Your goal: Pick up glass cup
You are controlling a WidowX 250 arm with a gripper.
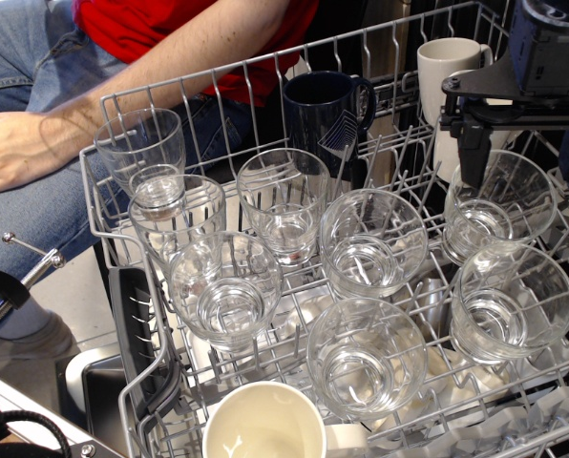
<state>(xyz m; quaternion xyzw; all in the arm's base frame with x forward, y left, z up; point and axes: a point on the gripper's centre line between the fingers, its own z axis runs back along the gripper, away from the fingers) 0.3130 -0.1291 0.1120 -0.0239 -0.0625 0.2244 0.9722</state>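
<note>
Several clear glass cups with rounded sides stand upright in a wire dishwasher rack (108, 205). One glass cup (499, 205) is at the back right, with others in front of it (512, 303), in the middle (373, 239), at the front (366, 355) and at the left (225, 286). My dark gripper (523, 157) hangs over the back-right cup. Its left finger (474, 148) is at the cup's left rim. The right finger is mostly cut off at the frame edge. The jaws look spread wide, holding nothing.
Narrower straight tumblers (283, 200) (141, 148) (178, 215) stand at the back left. A dark blue mug (323, 110) and a white mug (447, 62) are at the back, and another white mug (265, 425) at the front. A person's arm (122, 105) rests just behind the rack.
</note>
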